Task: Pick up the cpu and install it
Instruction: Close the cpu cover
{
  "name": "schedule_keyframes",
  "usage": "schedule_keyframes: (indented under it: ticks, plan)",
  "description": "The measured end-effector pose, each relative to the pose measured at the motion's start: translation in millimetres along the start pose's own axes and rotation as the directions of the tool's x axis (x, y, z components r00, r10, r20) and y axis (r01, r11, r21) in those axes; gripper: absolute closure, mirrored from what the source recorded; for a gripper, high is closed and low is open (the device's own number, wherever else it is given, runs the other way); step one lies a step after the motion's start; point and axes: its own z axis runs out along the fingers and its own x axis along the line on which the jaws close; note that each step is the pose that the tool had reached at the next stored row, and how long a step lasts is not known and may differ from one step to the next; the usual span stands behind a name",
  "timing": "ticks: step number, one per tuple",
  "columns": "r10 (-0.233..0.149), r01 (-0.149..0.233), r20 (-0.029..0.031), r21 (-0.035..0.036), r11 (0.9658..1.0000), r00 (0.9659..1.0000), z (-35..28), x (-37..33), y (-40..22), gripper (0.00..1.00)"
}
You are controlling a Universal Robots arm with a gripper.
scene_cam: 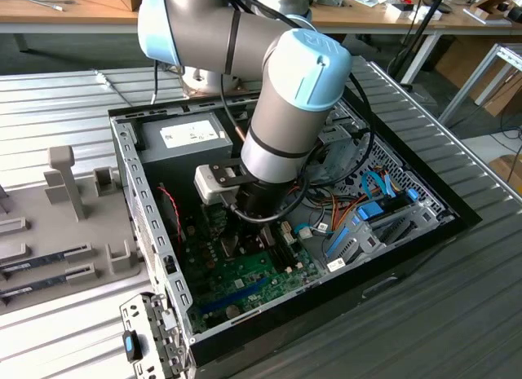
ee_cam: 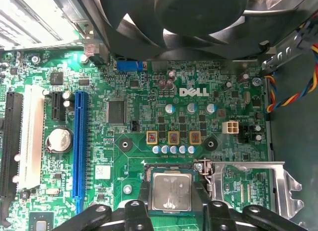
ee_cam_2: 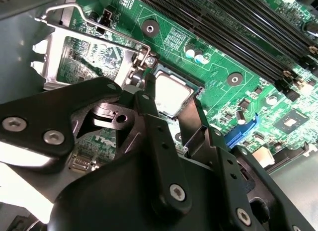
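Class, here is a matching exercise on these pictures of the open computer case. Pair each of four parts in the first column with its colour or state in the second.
Column one:
1. cpu
2. wire bundle
3. socket cover frame
4. fan

Column two:
A. many-coloured strands
B. bare metal, swung open beside the socket
C. dark blades
D. silvery-grey top, lying in the socket

Pairs: 1-D, 2-A, 3-B, 4-C.
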Motion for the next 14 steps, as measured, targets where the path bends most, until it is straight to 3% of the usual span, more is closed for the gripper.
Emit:
schedule_keyframes:
  ticks: [8,11,14]
  plan:
    - [0.000,0.000,0.0000,0.0000,1.0000,1.0000,1.0,-0.1,-0.1,0.54]
    - [0.000,0.000,-0.0002,-0.0001,1.0000,1.0000,1.0,-0.1,-0.1,0.66]
    - [0.000,0.000,-0.0001,0.0000,1.0000,1.0000,1.1,-0.1,-0.1,0.67]
